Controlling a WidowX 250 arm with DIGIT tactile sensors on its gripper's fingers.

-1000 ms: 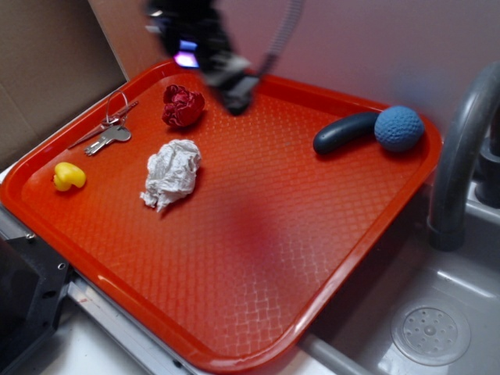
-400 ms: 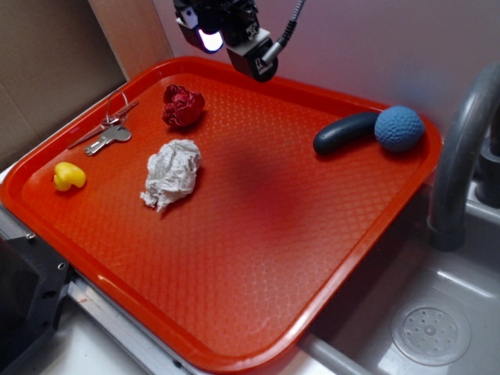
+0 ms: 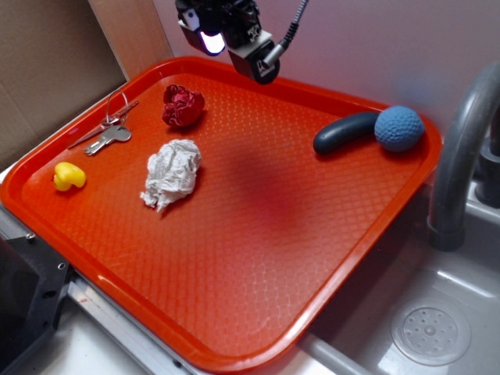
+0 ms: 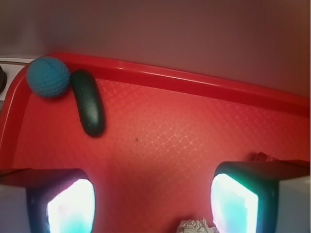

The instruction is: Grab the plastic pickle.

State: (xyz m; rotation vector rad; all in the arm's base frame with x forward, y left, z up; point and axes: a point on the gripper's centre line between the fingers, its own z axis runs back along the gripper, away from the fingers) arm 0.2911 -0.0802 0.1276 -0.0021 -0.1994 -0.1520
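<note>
While the wide red plastic tray [image 3: 258, 258] lies unchanged, the black robot gripper [image 3: 234, 35] has moved sideways over its far edge to hover at twelve o'clock, fingers spread and empty. The smooth dark blue-green plastic pickle [image 3: 344, 131] sits ungrasped at two o'clock, touching the dimpled blue ball [image 3: 399, 128]; the approach has barely begun.

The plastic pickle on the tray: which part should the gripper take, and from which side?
Probably the middle of the plastic pickle, from above, fingers across its narrow width. It lies flat on the red tray, and one end touches the blue ball, so the free middle and far end leave more room. The gripper is open.
</note>
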